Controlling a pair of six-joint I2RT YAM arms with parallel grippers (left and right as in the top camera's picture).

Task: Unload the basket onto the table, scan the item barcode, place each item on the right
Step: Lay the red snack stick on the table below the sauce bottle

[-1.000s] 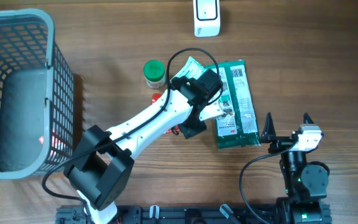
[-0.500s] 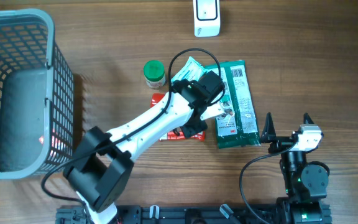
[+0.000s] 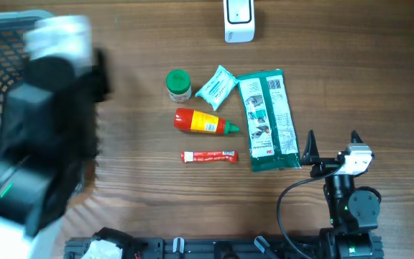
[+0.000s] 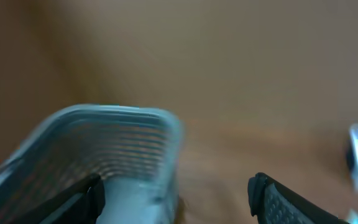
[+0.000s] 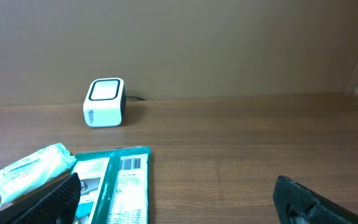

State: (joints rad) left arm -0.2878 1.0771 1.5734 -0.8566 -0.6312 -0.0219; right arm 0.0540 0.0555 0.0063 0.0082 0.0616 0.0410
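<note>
Though ungripped, green packet [image 3: 268,119] beside right jaws

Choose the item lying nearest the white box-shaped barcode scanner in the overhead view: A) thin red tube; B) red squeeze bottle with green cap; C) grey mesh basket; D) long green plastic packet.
D: the long green plastic packet has its top end just short of the white box-shaped barcode scanner; the others lie farther off.

A white scanner [image 5: 104,102] stands on the wooden table [image 5: 241,143] near the brown wall. Nearer, a green packet [image 5: 118,190] lies barcode-up, touching a pale pouch [image 5: 33,169] to its left. The right gripper [image 5: 176,196] has its dark fingers [image 5: 50,202] spread wide, nothing between them. A sliver at the left edge is possibly a jar.
</note>
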